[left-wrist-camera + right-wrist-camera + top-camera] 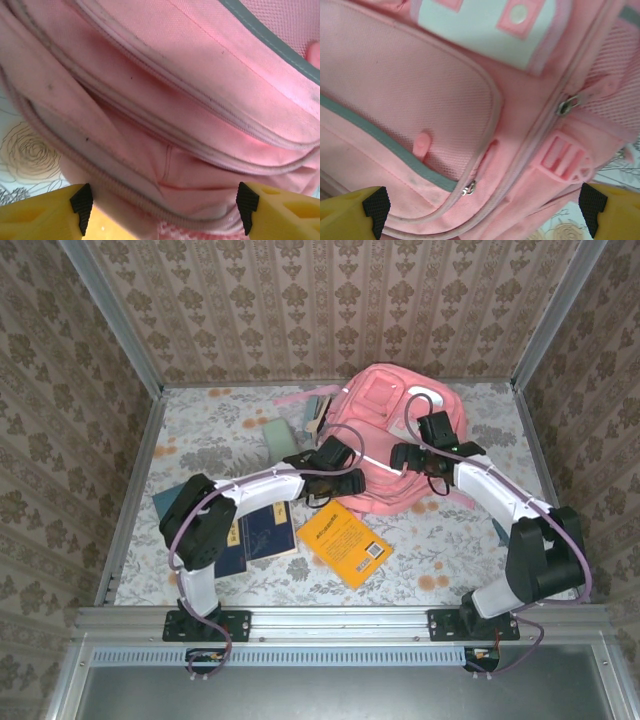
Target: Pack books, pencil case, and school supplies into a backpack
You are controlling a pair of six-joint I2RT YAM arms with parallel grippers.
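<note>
The large pink fabric backpack (400, 425) lies toward the far edge of our surface (215, 420). Our left pincer (163, 202), jaws apart, is nearest and faces its gaping mouth. Our right pincer (485, 205), also apart, hovers over its front.

Pink backpack (385, 400); floral-patterned table (450, 555).

Bright, even light; faint soft shadows; wrist close-ups slightly blurred, highlights washed out.
</note>
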